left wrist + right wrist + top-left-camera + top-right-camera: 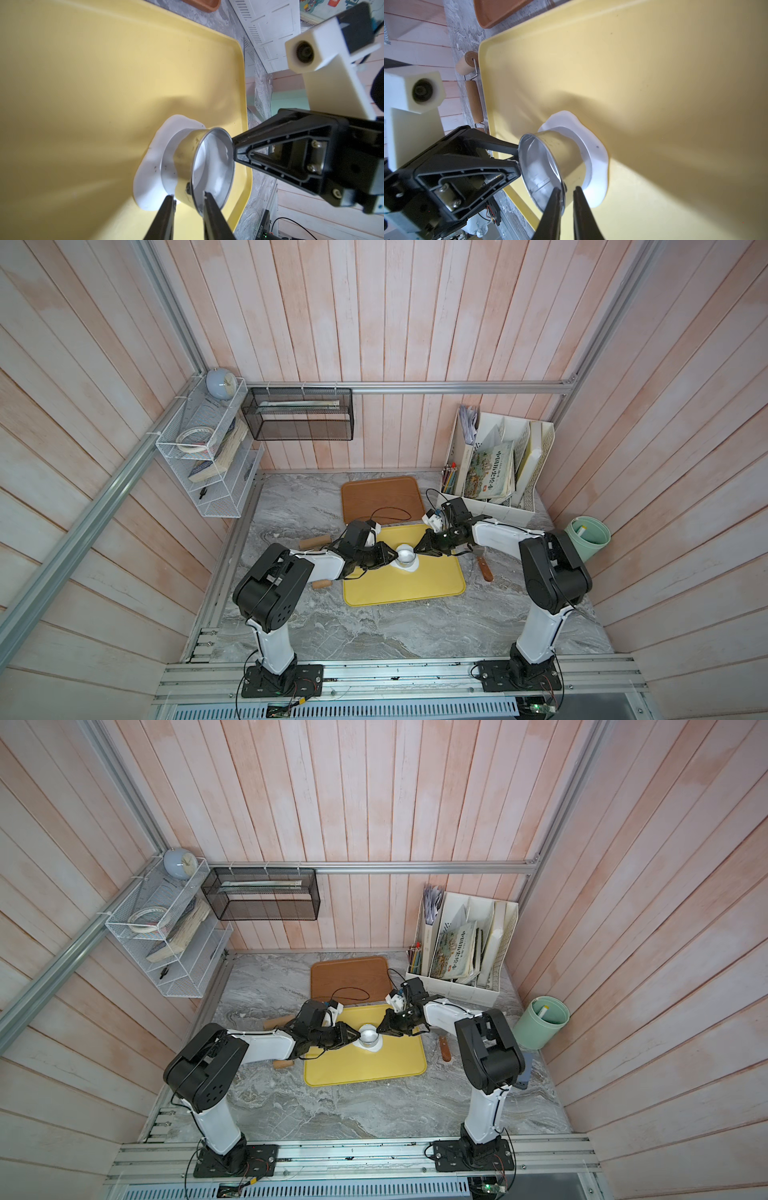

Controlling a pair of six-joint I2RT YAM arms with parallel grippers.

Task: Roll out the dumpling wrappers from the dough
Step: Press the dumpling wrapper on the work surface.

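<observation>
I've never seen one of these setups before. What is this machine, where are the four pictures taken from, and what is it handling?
This is a two-armed robot; each arm ends in a two-fingered gripper. Two pictures look down on the whole scene from overhead; the other two come from cameras on the wrists. On the table lie a yellow tray, a brown tray behind it, a rolling pin and a wooden-handled tool. Flattened dough lies on the yellow tray with a metal cutter standing on it. The left gripper and right gripper meet the cutter's rim from opposite sides, each straddling its wall; whether they clamp it is unclear.
</observation>
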